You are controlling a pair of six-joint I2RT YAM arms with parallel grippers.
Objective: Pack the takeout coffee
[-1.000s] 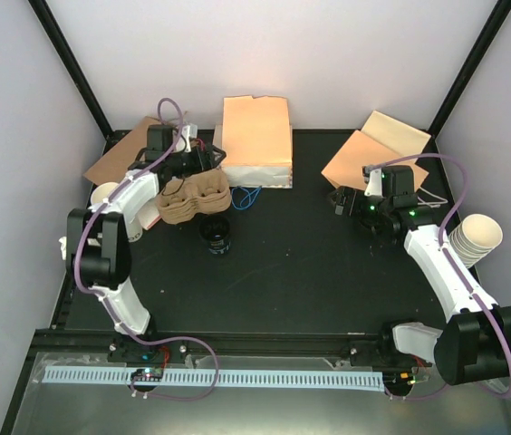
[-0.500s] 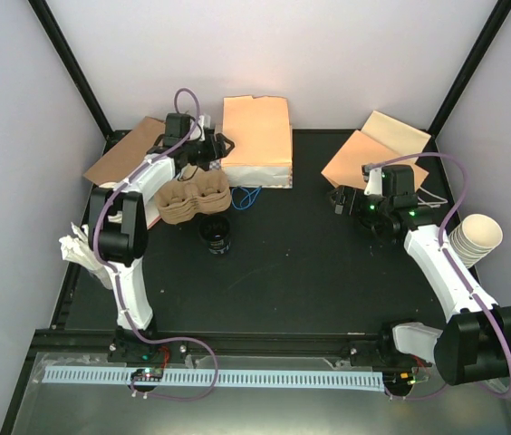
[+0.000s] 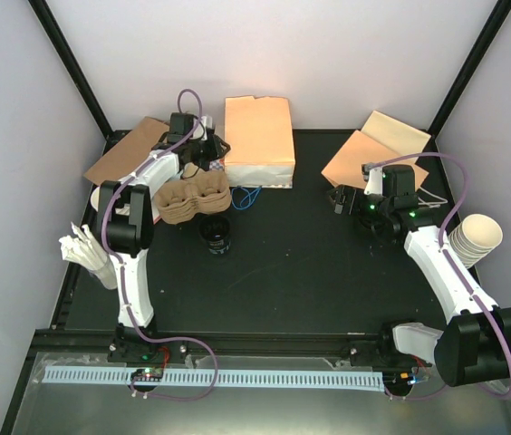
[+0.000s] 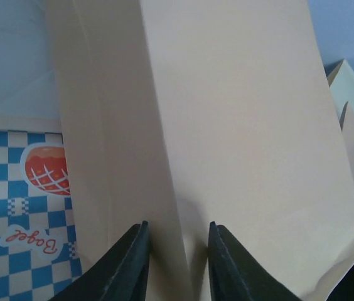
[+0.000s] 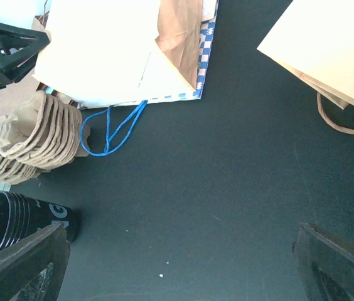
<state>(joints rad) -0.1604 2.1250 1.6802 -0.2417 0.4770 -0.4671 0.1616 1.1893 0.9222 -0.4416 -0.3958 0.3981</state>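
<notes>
A stack of empty black cups stands on the black table in front of the carriers; the right wrist view shows it at the lower left. A cream paper bag stands upright at the back centre, filling the left wrist view. My left gripper is at the bag's left edge, its jaws drawn in on a fold of the paper. My right gripper hovers over bare table to the right, wide open, holding nothing.
A stack of brown pulp carriers sits left of the bag, with a blue cord handle beside it. Flat brown bags lie at back right and back left. Cream paper cups stand at the right edge.
The left arm has reached back to the cream bag's left edge. Its jaws have narrowed from wide open onto the bag's fold. The right arm has not moved.
</notes>
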